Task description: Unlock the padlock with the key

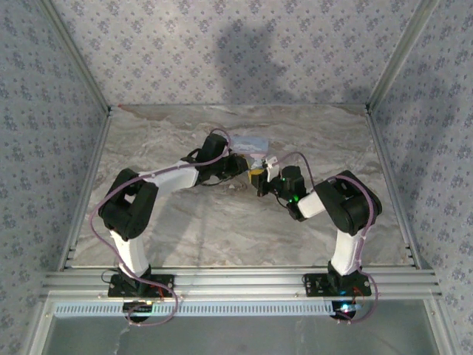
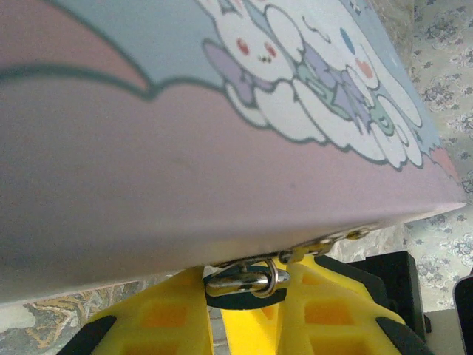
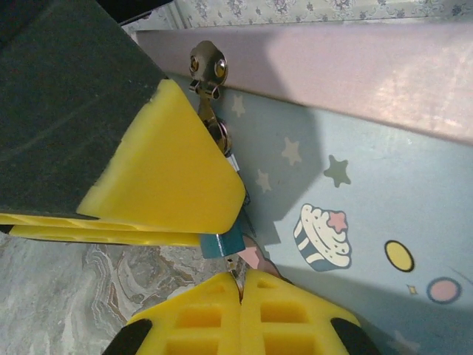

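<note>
The tiny dark teal padlock hangs by its silvery shackle from the front of the pale blue cartoon tin. My left gripper is shut on it from both sides. In the right wrist view the padlock's teal bottom pokes out under a left yellow finger. Just below it, my right gripper is shut on the key, a thin metal sliver whose tip points up at the padlock's underside. From above, both grippers meet in front of the tin.
The tin's brass hasp sits on its pink lid edge above the padlock. The marble tabletop is walled on three sides by patterned panels.
</note>
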Motion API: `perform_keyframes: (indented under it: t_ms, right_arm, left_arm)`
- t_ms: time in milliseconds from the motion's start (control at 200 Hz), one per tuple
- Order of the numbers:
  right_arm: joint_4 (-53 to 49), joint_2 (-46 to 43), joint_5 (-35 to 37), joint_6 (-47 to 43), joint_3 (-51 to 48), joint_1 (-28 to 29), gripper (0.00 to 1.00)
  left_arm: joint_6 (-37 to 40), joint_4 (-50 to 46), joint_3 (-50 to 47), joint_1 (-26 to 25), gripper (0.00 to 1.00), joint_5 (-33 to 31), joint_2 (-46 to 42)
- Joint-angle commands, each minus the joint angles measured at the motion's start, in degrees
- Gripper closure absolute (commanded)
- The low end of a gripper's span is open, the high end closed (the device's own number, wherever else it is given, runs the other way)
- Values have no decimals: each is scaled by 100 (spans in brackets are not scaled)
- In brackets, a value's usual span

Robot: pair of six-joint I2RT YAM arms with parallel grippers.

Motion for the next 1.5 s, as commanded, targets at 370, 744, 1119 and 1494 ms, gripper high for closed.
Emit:
perform_keyframes:
  t_ms: [370, 744, 1119, 1494]
  right_arm:
    - [403, -340, 200, 85, 484, -152, 100]
    - [547, -162, 247, 241, 294, -75, 100]
    - [695, 29, 486, 940, -224, 220, 100]
    - [1214, 635, 876, 1578, -683, 714, 100]
  left_arm:
    - [-83, -289, -87, -540, 88, 1011, 140]
    - [-85, -304, -22, -545, 88, 1196, 313]
    - [53, -402, -12, -438, 87, 1163, 440]
    - [101, -428, -62, -312, 80, 1159, 479]
